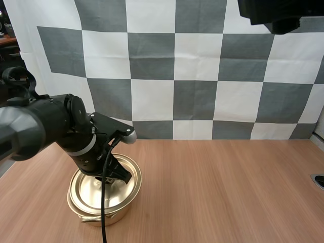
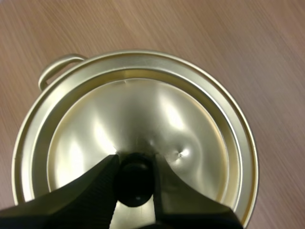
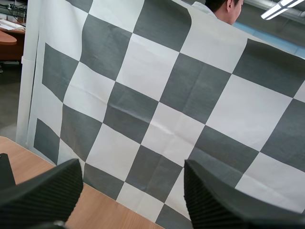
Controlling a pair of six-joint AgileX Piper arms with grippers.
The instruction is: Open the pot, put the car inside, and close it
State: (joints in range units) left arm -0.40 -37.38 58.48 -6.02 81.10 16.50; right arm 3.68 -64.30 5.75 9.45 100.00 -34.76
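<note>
A gold pot (image 1: pixel 93 215) stands on the wooden table at the near left, and its gold lid (image 1: pixel 86 188) lies on it. My left gripper (image 1: pixel 119 175) reaches down onto the lid from above. In the left wrist view its two black fingers pinch the lid's black knob (image 2: pixel 135 186) between them, so the left gripper (image 2: pixel 135 164) is shut on the knob. The lid (image 2: pixel 143 109) covers the pot's mouth, and one pot handle (image 2: pixel 59 69) sticks out past the rim. My right gripper (image 3: pixel 132 168) is open, held high off the table with nothing between its fingers.
The wooden table (image 1: pixel 217 192) stretches bare to the right of the pot. A dark round object (image 1: pixel 319 180) sits at the table's right edge. My right arm (image 1: pixel 276 15) hangs high at the upper right. A person's head (image 3: pixel 228 5) shows beyond the table.
</note>
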